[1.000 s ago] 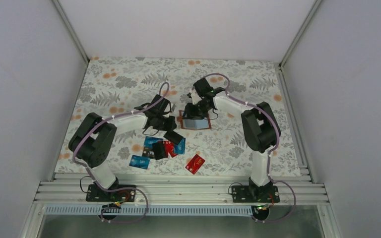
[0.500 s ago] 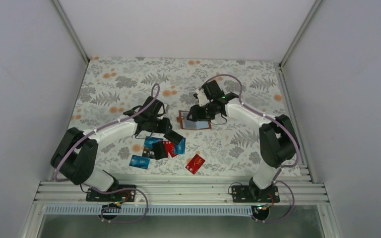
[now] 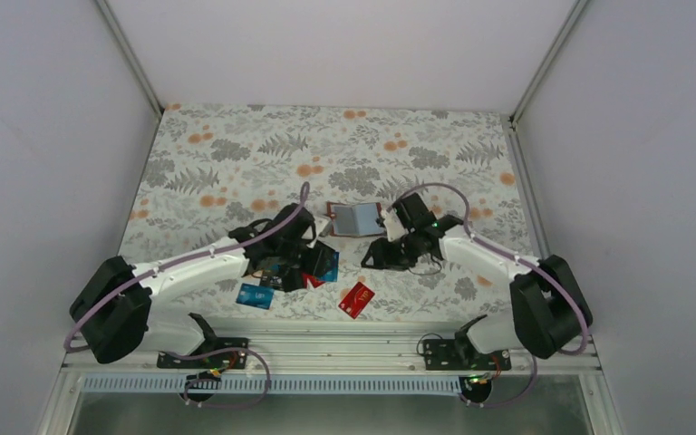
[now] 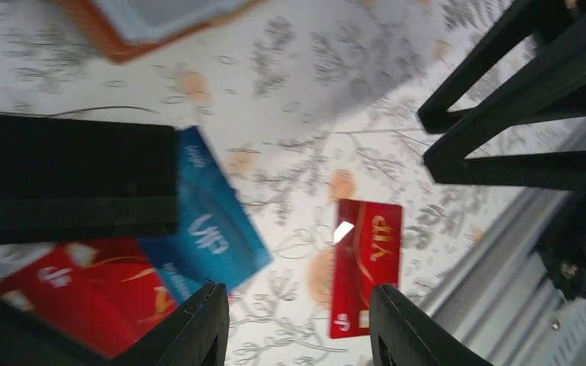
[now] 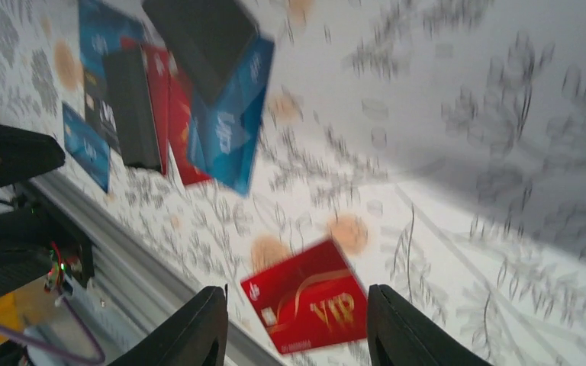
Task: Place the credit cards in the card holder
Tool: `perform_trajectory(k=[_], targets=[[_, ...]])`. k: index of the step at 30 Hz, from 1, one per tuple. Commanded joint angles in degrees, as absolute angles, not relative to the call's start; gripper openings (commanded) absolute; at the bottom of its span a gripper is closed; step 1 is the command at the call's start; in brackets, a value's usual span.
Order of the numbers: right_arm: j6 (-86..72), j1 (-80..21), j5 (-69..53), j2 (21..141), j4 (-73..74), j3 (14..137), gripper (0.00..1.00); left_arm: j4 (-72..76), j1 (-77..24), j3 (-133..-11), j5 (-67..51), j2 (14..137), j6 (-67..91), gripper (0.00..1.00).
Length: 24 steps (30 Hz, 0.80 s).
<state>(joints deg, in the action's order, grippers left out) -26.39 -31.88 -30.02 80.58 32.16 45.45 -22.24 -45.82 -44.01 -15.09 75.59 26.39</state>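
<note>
The card holder lies open on the patterned cloth, reddish-brown rim around grey sleeves; its corner shows in the left wrist view. Several credit cards lie in a loose pile: a blue card, a red card and a black card on top. A red VIP card lies apart, near the front edge. My left gripper hangs open and empty over the pile's right side. My right gripper is open and empty just behind the red VIP card.
Another blue card lies at the pile's left. The aluminium rail runs along the near table edge, close in front of the red VIP card. Grey walls enclose the table on three sides. The two grippers stand near each other.
Both arms have pulled back from the card holder toward the near edge. The left gripper's jaws have widened. The right gripper now is behind the red VIP card.
</note>
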Motion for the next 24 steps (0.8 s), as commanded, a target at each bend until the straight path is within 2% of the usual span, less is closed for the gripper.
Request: perform_trajectory(k=[1,13,24], targets=[[-31.8,-33.3,-34.6,74.9,31.5,39.6,0.48,-17.4,-50.7,-44.4,-16.6,78.0,27.1,0.48],[-53.5,-43.9,-35.6,57.9,26.0,24.1,0.56,-8.9,-57.3,-45.2,-18.0,88.9,30.9,0.48],[-65.7,-49.8,-31.2,55.9,17.9,18.5,0.58,-6.0,-58.2,-45.6,-21.6,95.4,31.0,0.48]])
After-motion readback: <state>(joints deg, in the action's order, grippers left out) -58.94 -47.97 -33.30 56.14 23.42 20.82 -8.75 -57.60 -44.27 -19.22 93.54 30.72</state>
